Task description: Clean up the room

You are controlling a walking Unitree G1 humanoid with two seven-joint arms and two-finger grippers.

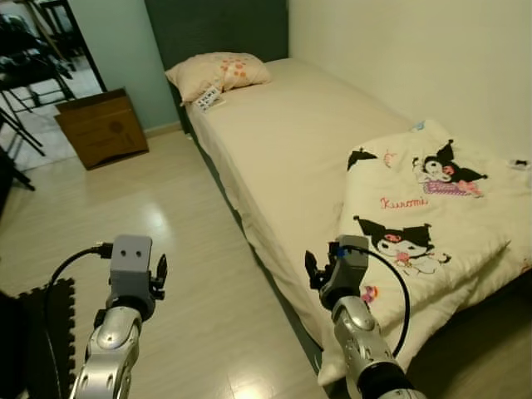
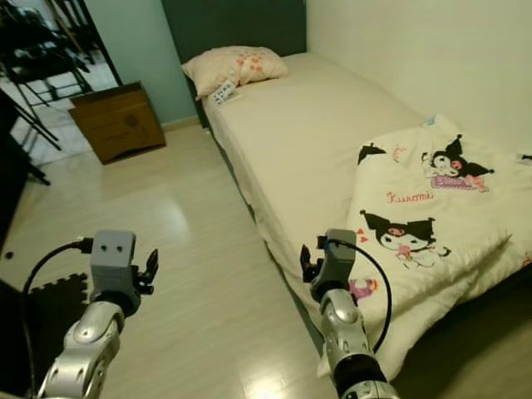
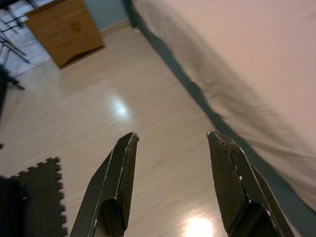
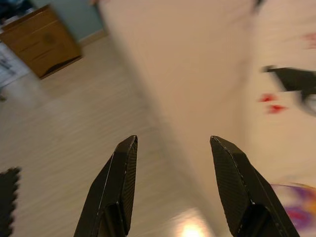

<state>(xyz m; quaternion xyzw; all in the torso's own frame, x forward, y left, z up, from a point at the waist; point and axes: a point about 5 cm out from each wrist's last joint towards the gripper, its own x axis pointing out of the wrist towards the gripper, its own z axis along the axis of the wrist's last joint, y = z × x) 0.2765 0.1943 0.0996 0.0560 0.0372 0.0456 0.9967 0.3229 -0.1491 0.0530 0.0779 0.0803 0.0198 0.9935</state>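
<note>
One bed [image 1: 307, 141] is running along the right wall, carrying one pillow [image 1: 218, 73] far and one folded blanket [image 1: 432, 216] overhanging its near edge. Bare floor [image 1: 166, 241] is lying open left. Left gripper [image 3: 170, 185] and right gripper [image 4: 173, 187] are hovering wide, empty.

Blanket [image 1: 432, 216] on bed [image 1: 291, 141], pillow [image 1: 218, 73] beyond

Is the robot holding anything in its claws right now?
No, nothing. The left claw is open over the floor, and the right claw is open beside the bed.
</note>
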